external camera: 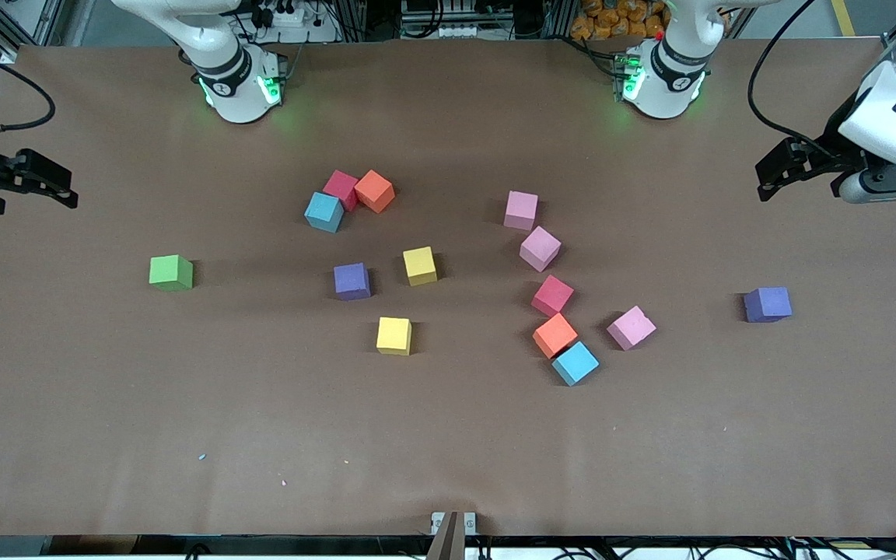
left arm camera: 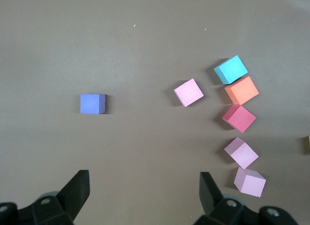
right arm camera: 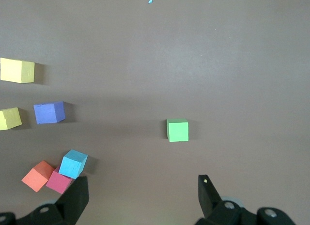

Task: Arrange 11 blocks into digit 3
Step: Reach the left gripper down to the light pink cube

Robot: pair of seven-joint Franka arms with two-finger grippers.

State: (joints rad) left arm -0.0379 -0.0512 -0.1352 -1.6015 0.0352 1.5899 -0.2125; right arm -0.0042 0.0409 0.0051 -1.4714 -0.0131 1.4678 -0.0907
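1. The left claw hangs over the tabletop edge at the left arm's end, fingers spread and holding nothing, the arm waiting.
2. The right claw hangs over the edge at the right arm's end, also spread wide and holding nothing.
3. The blocks lie scattered mid-tabletop in loose clusters, forming no digit.
4. One purple cube sits apart toward the left arm's end; the green cube sits apart toward the right arm's.

Brown table, fourteen scattered foam cubes, lone green cube, perhaps tiny crumbs
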